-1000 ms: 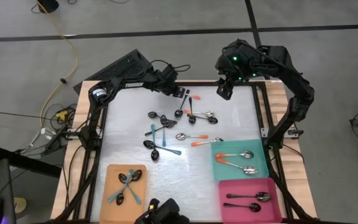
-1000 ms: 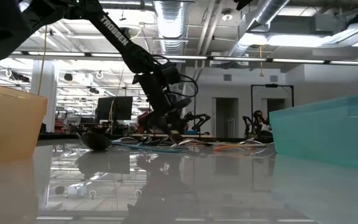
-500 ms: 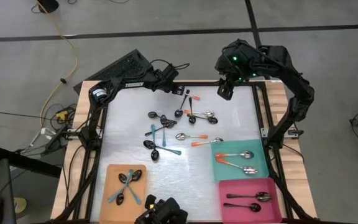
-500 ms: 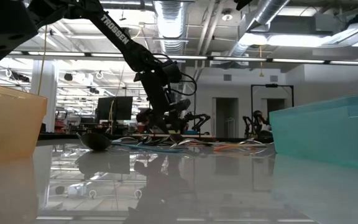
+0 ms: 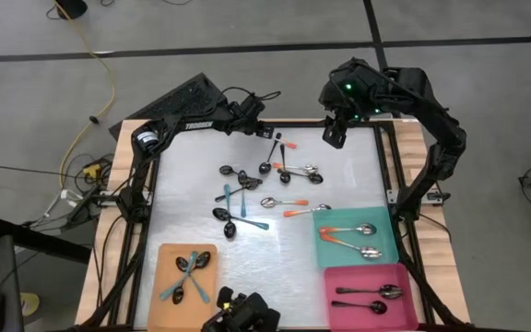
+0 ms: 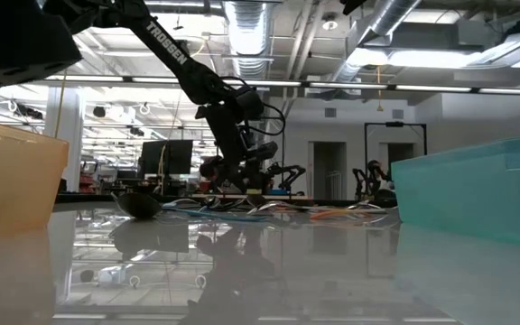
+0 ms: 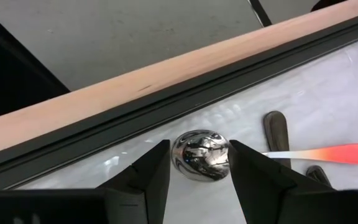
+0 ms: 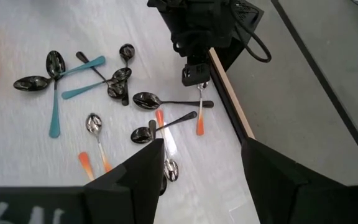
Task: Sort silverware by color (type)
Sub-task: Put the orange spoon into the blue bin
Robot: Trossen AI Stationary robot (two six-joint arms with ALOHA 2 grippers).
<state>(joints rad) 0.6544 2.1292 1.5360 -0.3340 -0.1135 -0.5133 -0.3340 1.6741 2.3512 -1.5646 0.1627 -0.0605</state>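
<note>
Orange-handled spoon: shiny bowl sits squarely between the left claw fingers, which are still part open above it at the far edge of the desk, next to the dark rail; handle runs away over the white surface. Right wrist view shows the same spoon under that claw.

Loose spoons: scattered pile mid-desk, teal, orange and black handles, several crossing each other.

Orange tray, near left corner: teal-handled spoons. Teal tray, right side: orange-handled spoons. Pink tray, just nearer than the teal one: dark metal spoons.

Right claw: above the far right part of the desk, fingers spread wide, nothing between them.
</note>
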